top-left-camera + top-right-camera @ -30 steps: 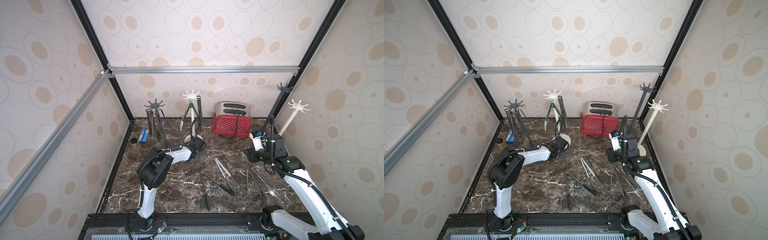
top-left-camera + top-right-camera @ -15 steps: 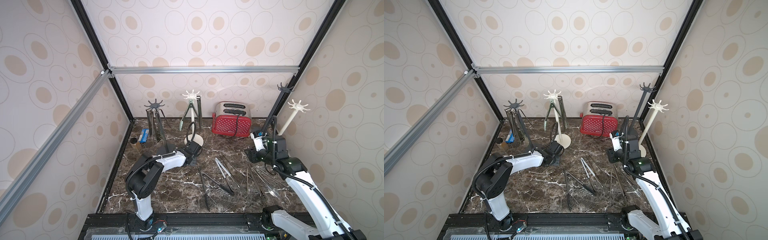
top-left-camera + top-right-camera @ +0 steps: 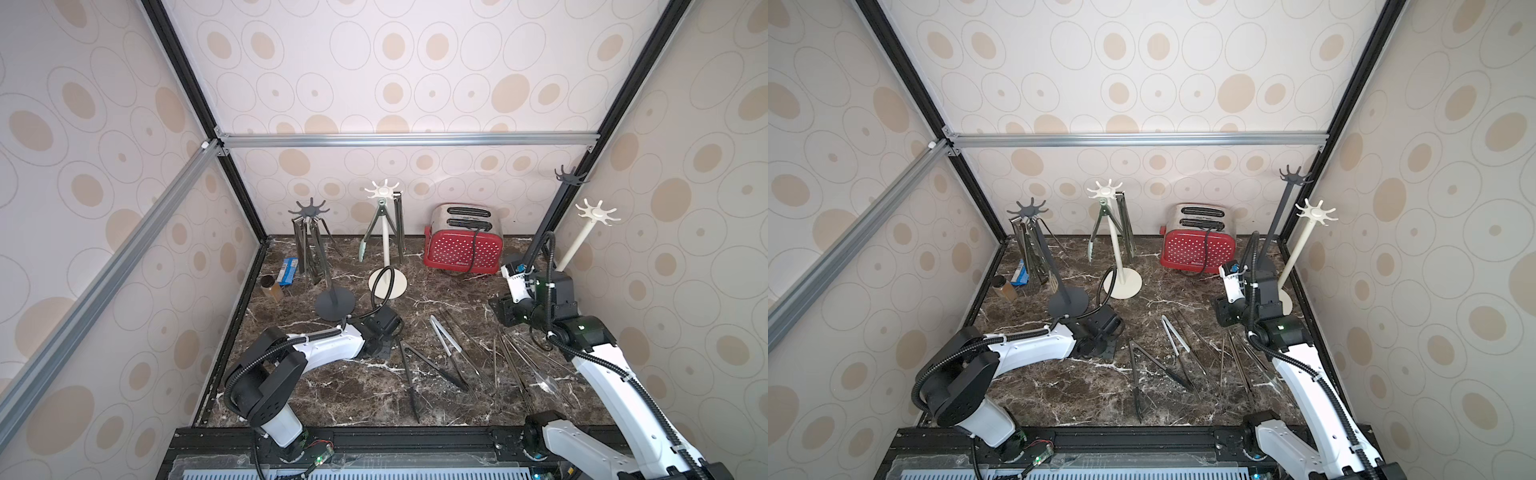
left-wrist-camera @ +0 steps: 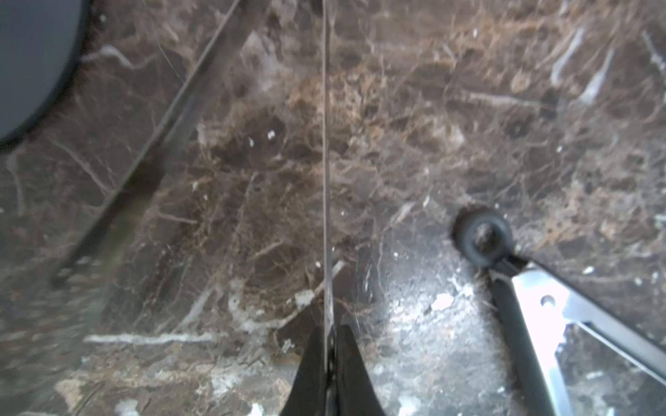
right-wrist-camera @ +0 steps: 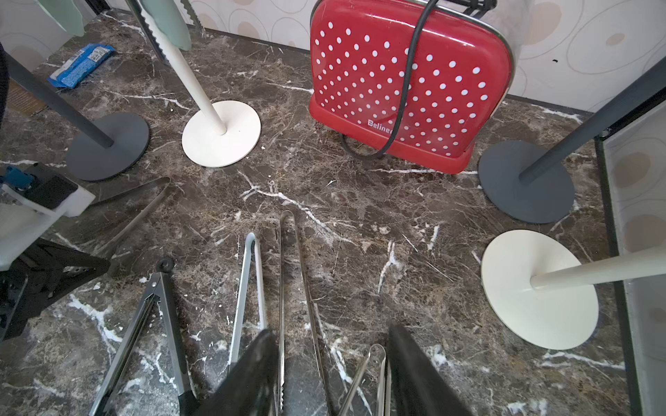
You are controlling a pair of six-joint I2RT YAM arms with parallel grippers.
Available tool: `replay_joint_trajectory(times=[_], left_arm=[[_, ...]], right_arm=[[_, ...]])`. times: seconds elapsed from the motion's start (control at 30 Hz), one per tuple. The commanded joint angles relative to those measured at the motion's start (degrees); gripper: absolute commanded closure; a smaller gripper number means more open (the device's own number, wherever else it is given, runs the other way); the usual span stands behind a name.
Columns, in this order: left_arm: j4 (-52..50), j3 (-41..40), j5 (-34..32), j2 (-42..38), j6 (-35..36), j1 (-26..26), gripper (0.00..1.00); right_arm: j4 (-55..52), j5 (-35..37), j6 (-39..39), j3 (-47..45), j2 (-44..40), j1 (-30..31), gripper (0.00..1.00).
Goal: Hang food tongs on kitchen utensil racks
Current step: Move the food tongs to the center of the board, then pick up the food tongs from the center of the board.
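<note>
Jaws of the left gripper (image 4: 329, 330) pinched shut on one thin arm of a pair of steel tongs (image 4: 140, 173) — that arm edge-on between the black fingers, the other arm splayed aside and blurred in the left wrist view. Gripper and pair both low over the marble tabletop (image 3: 332, 386), forward and left of the red toaster (image 3: 461, 249).

Jaws of the right gripper (image 5: 331, 378) spread apart, gripping nothing, hanging forward and right of the toaster above slim steel tongs (image 5: 282, 288).

Flat on the tabletop forward of the toaster: black-handled tongs (image 5: 174, 342) with a round hinge ring, white-armed tongs (image 5: 239, 306) beside them, then the slim steel tongs, and thin steel pairs (image 3: 517, 368) fanned out nearer the right arm.

Just left of the toaster, a cream-white rack (image 3: 398, 286), upright, with green-tipped tongs (image 3: 365, 249) and a plain steel pair (image 3: 400, 232) hung from its star crown. Farther left, a dark grey rack (image 3: 334, 305) with a bunch of hung tongs (image 3: 305, 257) close around its pole. Right of the toaster, a second dark grey rack (image 3: 567, 176) and a second cream-white rack (image 3: 596, 212) — the dark one nearer the back wall.

Black cord (image 5: 407, 90) draped down the front of the toaster. Far left of the toaster by the side wall, a blue packet (image 3: 287, 270) and a small brown jar (image 3: 272, 286)
</note>
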Motion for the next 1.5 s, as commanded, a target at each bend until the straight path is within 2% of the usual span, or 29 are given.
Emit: replay_joint_trajectory(times=[0.0,0.27,0.53,0.97,1.3,1.37,1.4,1.47], left_arm=[[-2.3,-0.3,0.4,0.3,-2.0,0.0,0.87],[-3.5,2.4,-0.6,2.6,-1.0,0.0,0.6],[-6.0,8.4,-5.4,4.9,2.5,0.0,0.58],[-4.6,14.1,-6.2,14.3,6.5,1.7,0.7],[-4.1,12.3,-5.3,13.4,6.1,2.5,0.87],[-4.1,11.6,-5.3,12.7,5.8,2.5,0.98],[-4.1,11.4,-5.2,12.2,5.7,2.5,1.0],[-3.9,11.0,-5.1,11.0,5.5,2.5,1.0]], right_arm=[[-1.0,-0.6,-0.5,0.0,-0.4,-0.4,0.47],[-1.1,-0.5,-0.6,-0.1,-0.6,-0.4,0.47],[-1.0,-0.4,-0.6,-0.3,-0.1,-0.4,0.47],[-1.0,-0.2,-0.7,-0.4,-0.1,-0.4,0.47],[-1.0,0.0,-0.7,-0.3,0.0,-0.4,0.47],[-1.1,0.0,-0.8,-0.4,-0.1,-0.4,0.47],[-1.1,-0.1,-0.7,-0.3,-0.1,-0.4,0.47],[-1.2,-0.1,-0.7,-0.4,-0.2,-0.4,0.47]])
